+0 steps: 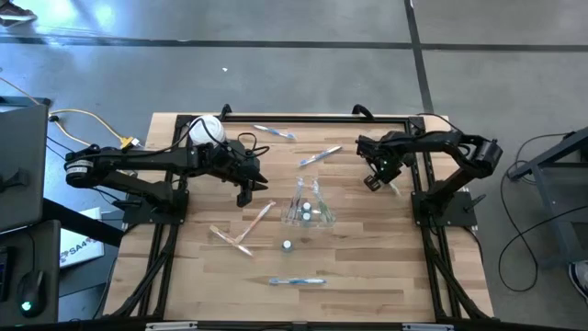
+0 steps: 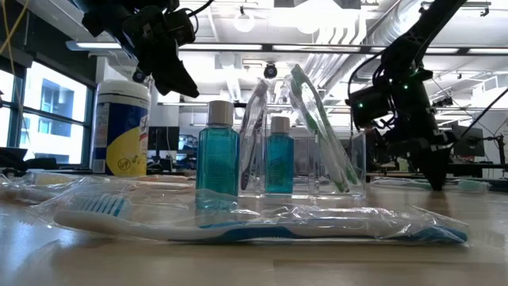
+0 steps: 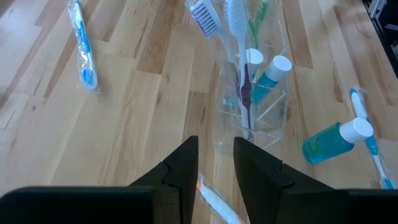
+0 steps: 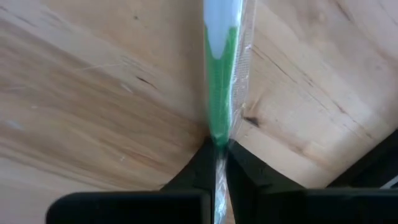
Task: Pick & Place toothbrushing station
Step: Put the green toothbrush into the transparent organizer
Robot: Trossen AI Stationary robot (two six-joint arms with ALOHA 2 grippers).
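Both right tool [image 4: 216, 149] fingers tight on green toothbrush [image 4: 217, 93]

On my wooden table [image 1: 367, 267] I count one clear plastic holder [image 1: 322, 219] and three small teal bottles with white caps [image 2: 217, 155]: two inside it, one outside. I count six thin toothbrushes in clear wrap [image 1: 294, 280] outside the holder, one of them a green-handled toothbrush [image 4: 217, 93]. Three more stand in the holder. There is one white-lidded round canister with a yellow label [image 2: 121, 127].
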